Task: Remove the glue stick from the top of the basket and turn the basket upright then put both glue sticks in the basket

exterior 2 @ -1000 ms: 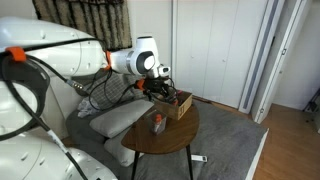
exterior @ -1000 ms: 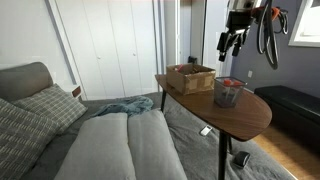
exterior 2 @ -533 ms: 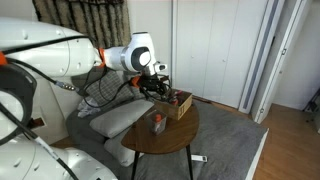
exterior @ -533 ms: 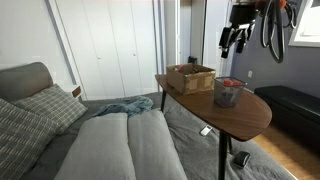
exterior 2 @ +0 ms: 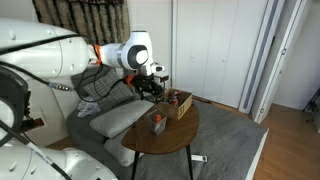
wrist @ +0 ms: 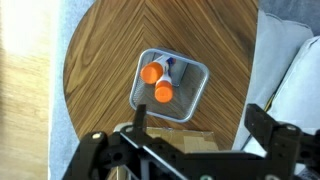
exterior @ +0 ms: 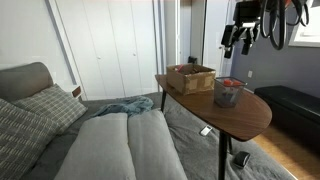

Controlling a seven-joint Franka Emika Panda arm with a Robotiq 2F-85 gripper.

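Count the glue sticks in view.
2. Both in the basket, orange tops up in the wrist view: one glue stick near its left wall, the other beside it. The cardboard box could hide more.

The arm (exterior 2: 60, 45) fills the left of an exterior view with bulky, smooth white shells, rounded like fat tubes. A thin orange band (exterior 2: 100, 52) rings one segment near the upper middle, and just right of it a round white joint cap (exterior 2: 137, 55) carries a dark disc at its centre. Black cables (exterior 2: 95, 92) loop loosely below the shells at centre left. The gripper (exterior: 236, 46), at the upper right of an exterior view, is black and blocky, with a dark cable loop (exterior: 271, 38) beside it. In the wrist view its jaws are matte black, angular links along the bottom edge
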